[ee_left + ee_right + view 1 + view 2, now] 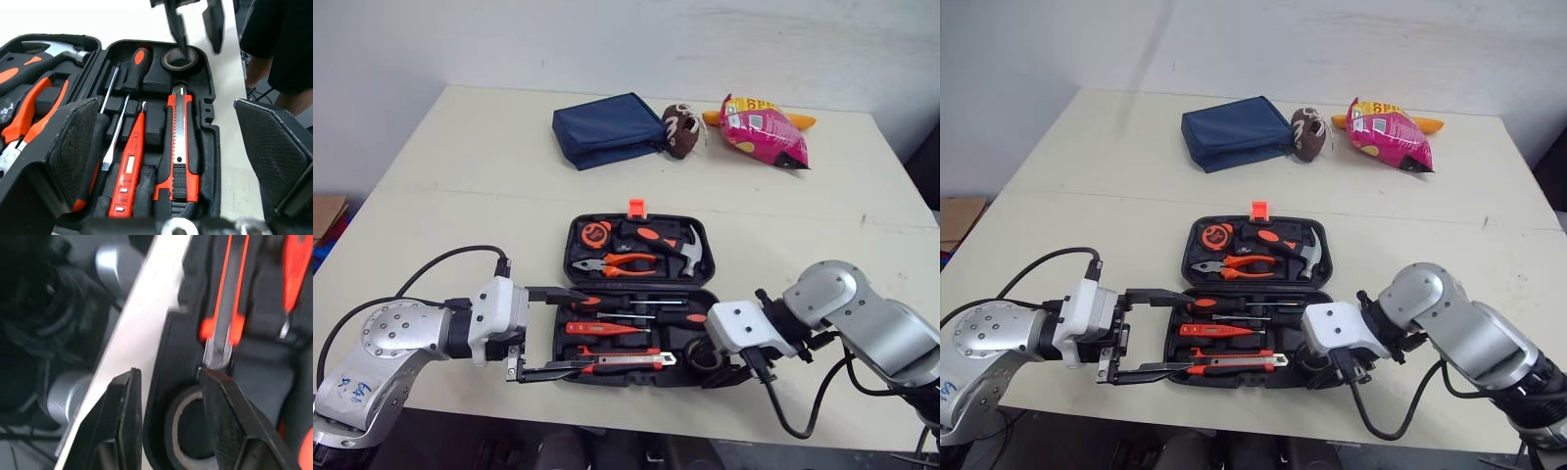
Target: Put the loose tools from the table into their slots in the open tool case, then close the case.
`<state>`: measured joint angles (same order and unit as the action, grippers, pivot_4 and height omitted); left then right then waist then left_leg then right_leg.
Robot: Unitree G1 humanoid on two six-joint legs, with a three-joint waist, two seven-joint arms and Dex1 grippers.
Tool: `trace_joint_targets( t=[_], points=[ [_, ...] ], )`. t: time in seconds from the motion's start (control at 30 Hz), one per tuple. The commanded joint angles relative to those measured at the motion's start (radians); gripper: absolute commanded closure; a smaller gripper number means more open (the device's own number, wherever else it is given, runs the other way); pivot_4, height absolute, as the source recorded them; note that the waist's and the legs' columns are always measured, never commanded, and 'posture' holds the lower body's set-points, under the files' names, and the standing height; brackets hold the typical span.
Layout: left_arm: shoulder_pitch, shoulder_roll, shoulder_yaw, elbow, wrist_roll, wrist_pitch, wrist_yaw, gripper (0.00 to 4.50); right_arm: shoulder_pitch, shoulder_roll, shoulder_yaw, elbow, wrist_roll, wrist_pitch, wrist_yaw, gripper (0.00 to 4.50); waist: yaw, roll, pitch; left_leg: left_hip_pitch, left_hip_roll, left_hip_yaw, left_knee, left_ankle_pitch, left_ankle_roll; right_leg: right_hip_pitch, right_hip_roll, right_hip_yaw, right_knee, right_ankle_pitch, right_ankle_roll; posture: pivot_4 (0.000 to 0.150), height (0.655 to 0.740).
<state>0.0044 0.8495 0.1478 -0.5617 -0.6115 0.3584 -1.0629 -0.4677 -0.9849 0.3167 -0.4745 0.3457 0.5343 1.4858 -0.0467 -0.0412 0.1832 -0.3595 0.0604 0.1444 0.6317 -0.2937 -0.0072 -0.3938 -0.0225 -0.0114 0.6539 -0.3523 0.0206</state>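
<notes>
Left pincer [592, 331]: I am holding it wide open at the left end of the case's near half. One finger is reaching over the screwdriver handle and the other is running along the near rim by the knife.
Right pincer [168, 382]: I am keeping its fingers a modest way apart at the near right corner. One tip is dipping into the hole of the tape roll [166, 58] and the other is hanging outside the case wall; it is gripping nothing.
Tool case [209, 115]: it is lying open and flat near the desk's front edge, with its orange latch [636, 207] pointing away from me.
Near half: two screwdrivers [636, 302], an orange tester pen [602, 329], an orange utility knife [626, 361] and the tape roll are all sitting in their slots.
Far half: a tape measure [595, 234], pliers [617, 262] and a hammer [680, 245] are resting in theirs.
Desk [460, 166]: it is carrying, well beyond the case, a blue pouch [607, 127], a brown ball-shaped toy [680, 129] just beside it, and a pink snack bag [764, 132].
Writing: the bag is showing yellow print and the tape measure is showing a face label, but I am finding both too small to read.
Person [274, 44]: someone in dark clothing is standing beside the desk's edge.
</notes>
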Motion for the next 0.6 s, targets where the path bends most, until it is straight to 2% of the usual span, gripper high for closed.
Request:
trace_joint_targets(
  t=[0.03, 0.17, 0.27, 0.37, 0.6],
  points=[
    [-0.009, 0.013, 0.027, 0.01, 0.006, -0.016, -0.008, 0.0, -0.01, 0.021, -0.08, 0.059, 0.066, -0.042, 0.018, 2.42, -0.004, 0.001, 0.0, 0.0, 0.0, 0.0, 0.0, 0.0, 0.0, 0.0, 0.0, 0.0, 0.0, 0.0, 0.0, 0.15, 0.74],
    [-0.012, 0.014, 0.028, 0.021, 0.008, -0.022, -0.013, 0.0, 0.024, 0.1, -0.148, 0.108, 0.189, -0.09, 0.048, 2.42, -0.008, 0.002, 0.001, 0.0, 0.0, 0.0, 0.0, 0.0, 0.0, 0.0, 0.0, 0.0, 0.0, 0.0, 0.0, 0.15, 0.74],
    [-0.008, 0.011, 0.025, 0.016, 0.011, -0.023, -0.009, 0.0, 0.089, 0.132, -0.17, 0.098, 0.237, -0.088, 0.04, 3.19, -0.007, 0.002, 0.001, 0.0, 0.0, 0.0, 0.0, 0.0, 0.0, 0.0, 0.001, 0.0, 0.001, 0.0, 0.0, 0.15, 0.74],
    [-0.002, 0.007, 0.021, 0.006, 0.011, -0.021, -0.003, 0.0, 0.184, 0.166, -0.151, 0.095, 0.205, -0.15, 0.004, 4.46, -0.006, 0.003, 0.002, 0.0, 0.0, 0.0, 0.0, 0.0, 0.0, 0.0, 0.001, 0.0, 0.001, 0.0, 0.0, 0.15, 0.74],
    [-0.003, 0.01, 0.021, 0.003, 0.005, -0.016, -0.005, 0.0, 0.259, 0.216, -0.098, 0.265, 0.039, -0.313, -0.067, 4.46, -0.01, 0.003, 0.002, 0.001, 0.0, 0.001, 0.002, 0.0, 0.0, 0.0, 0.001, 0.001, 0.003, 0.001, 0.001, 0.15, 0.74]
  ],
)
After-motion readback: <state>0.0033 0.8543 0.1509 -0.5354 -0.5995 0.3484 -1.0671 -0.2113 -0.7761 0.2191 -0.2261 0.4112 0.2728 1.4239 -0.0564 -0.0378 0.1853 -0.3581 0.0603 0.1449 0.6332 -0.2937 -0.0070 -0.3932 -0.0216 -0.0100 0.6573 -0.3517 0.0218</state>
